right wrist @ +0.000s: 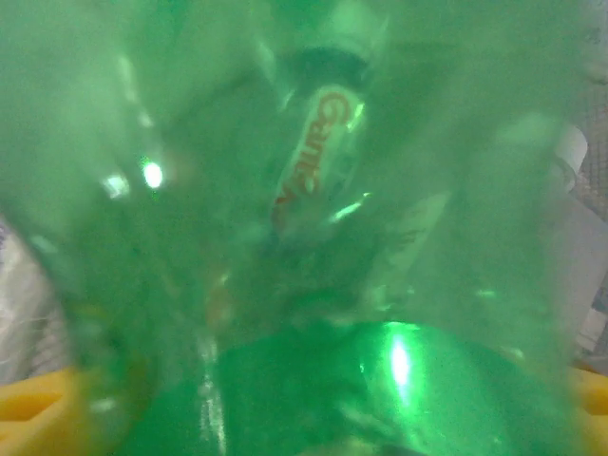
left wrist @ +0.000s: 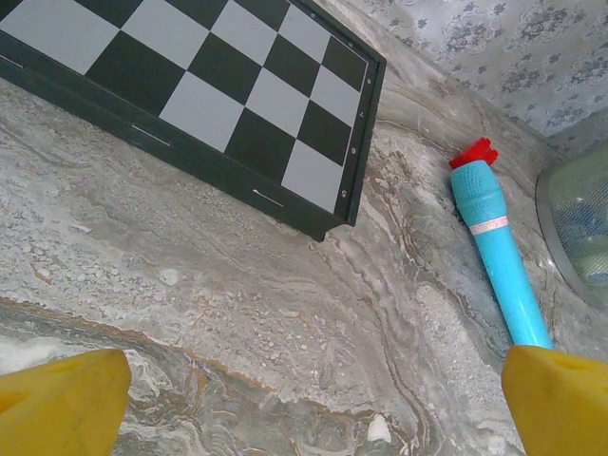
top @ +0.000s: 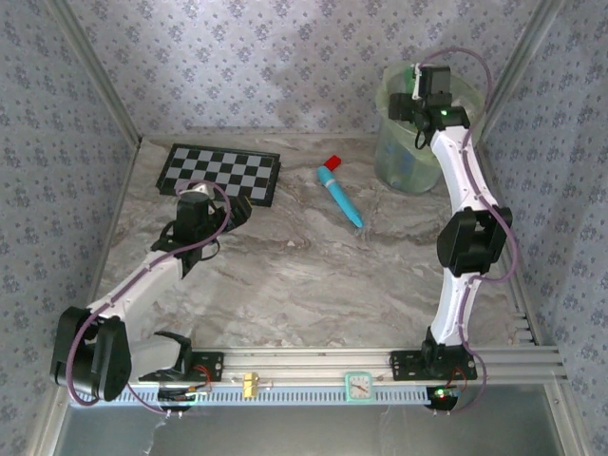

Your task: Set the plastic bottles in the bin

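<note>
From above, the left arm reaches over the marble table [top: 285,275], its gripper [top: 239,214] low just beside the near right corner of the chessboard [top: 220,173]; from here I cannot tell how its jaws stand. The right arm stretches to the far right corner, where its gripper [top: 415,106] hangs over the mouth of the bin [top: 399,166], which stands upright against the wall. A teal toy microphone with a separate red piece at its head lies on the table between board and bin, apart from both, head toward the far wall. On the rail at the near edge sit a small teal clock [top: 359,385] and a brass piece [top: 250,384]. From the left wrist, the left gripper [left wrist: 309,413] is released: its yellow fingertips [left wrist: 62,404] stand wide apart in the lower corners with bare marble [left wrist: 237,323] between them. The board [left wrist: 228,85] lies ahead to the left, the microphone [left wrist: 499,252] ahead to the right, and the bin's wall [left wrist: 579,228] shows at the right edge, with something pale and green dimly seen through it. From the right wrist, a green bottle [right wrist: 285,380], blurred and very close, sits between the fingers of the right gripper [right wrist: 313,418]; the yellow fingertips [right wrist: 33,404] show at the lower corners, wide apart, and I cannot tell whether they press the bottle or have let it go. Through the green, another bottle [right wrist: 313,142] with red-orange lettering lies below, and a white cap [right wrist: 570,144] shows at the right.
</note>
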Controlling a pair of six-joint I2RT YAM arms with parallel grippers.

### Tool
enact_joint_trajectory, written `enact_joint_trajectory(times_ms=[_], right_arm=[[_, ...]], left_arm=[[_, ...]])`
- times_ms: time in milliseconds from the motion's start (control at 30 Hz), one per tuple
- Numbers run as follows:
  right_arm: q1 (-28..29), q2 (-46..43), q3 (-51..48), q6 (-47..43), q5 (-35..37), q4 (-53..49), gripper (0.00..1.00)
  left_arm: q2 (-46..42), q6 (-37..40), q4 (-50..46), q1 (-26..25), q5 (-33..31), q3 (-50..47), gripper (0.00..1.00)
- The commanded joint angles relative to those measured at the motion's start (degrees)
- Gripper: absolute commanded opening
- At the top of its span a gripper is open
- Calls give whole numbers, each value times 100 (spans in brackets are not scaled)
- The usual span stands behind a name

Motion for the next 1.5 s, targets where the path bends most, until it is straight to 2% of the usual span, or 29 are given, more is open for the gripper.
enact_joint_trajectory(times_ms=[0, 200, 500, 700, 800, 1033, 1167, 1267, 1467], right_arm=[[34, -308, 177, 0, -92, -313, 100], [27, -594, 288, -78, 25, -110, 100], [-6, -243, 575, -247, 433, -339, 99], [-268, -123, 620, -86, 1084, -523, 82], [-402, -138, 610, 23, 1250, -559, 80], [-481, -63, 716, 59, 1688, -617, 97], [-547, -66, 842, 99, 1909, -665, 100], [-669, -85, 980, 195, 1596, -748, 100], [-773, -453, 1036, 185, 80, -752, 100]], left_arm=[[-75, 105, -51, -35, -81, 145, 100], [-55, 80, -29, -35, -73, 136, 100], [-136, 93, -64, -35, -102, 110, 100], [-220, 131, -152, -35, -193, 75, 100], [-231, 130, -153, -32, -196, 75, 100], [-205, 68, -108, -34, -134, 92, 100], [-272, 77, -152, -34, -167, 85, 100], [-307, 85, -179, -35, -193, 84, 100], [-353, 77, -166, -32, -224, 41, 100]])
